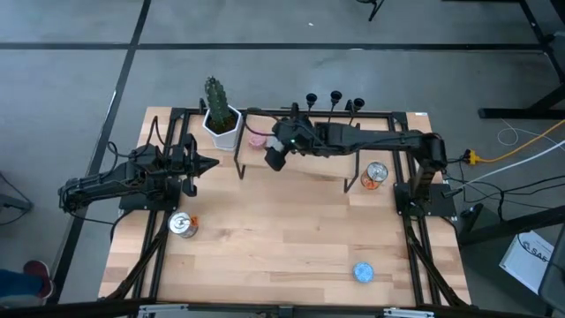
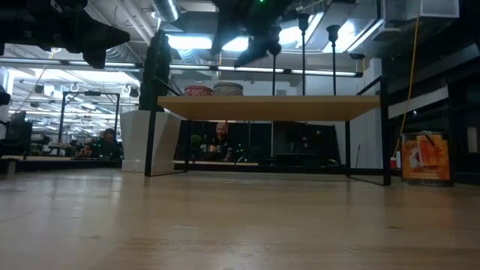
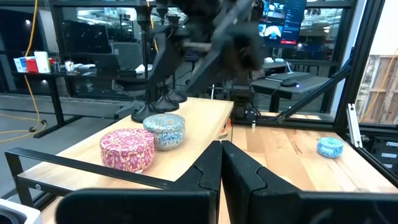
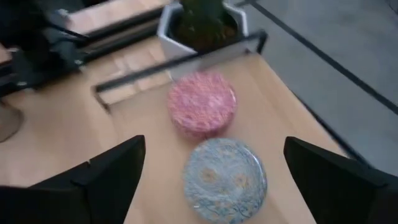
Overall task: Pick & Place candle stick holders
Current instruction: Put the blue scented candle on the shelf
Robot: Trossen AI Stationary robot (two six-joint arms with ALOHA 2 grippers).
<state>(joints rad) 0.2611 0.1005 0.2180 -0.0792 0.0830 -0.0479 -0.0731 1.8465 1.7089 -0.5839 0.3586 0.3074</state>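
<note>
Three black candle stick holders (image 1: pixel 335 97) stand upright on their round bases on the raised shelf (image 1: pixel 388 124), along its far edge. Their stems (image 2: pixel 304 52) rise above the shelf top, and their bases (image 3: pixel 163 102) sit to the right of the tins. My right gripper (image 1: pixel 272 152) hangs open above the shelf's left part, slanting down over a grey-blue tin (image 4: pixel 225 177) and a pink tin (image 4: pixel 202 102), with nothing between its fingers (image 4: pixel 118 168). My left gripper (image 1: pixel 207 163) waits at the table's left, shut and level, pointing toward the shelf.
A cactus in a white pot (image 1: pixel 221 119) stands at the shelf's left end. A metal can (image 1: pixel 184 224) sits near the left arm and another can (image 1: pixel 375 174) by the shelf's right leg. A small blue tin (image 1: pixel 364 272) lies near the front edge.
</note>
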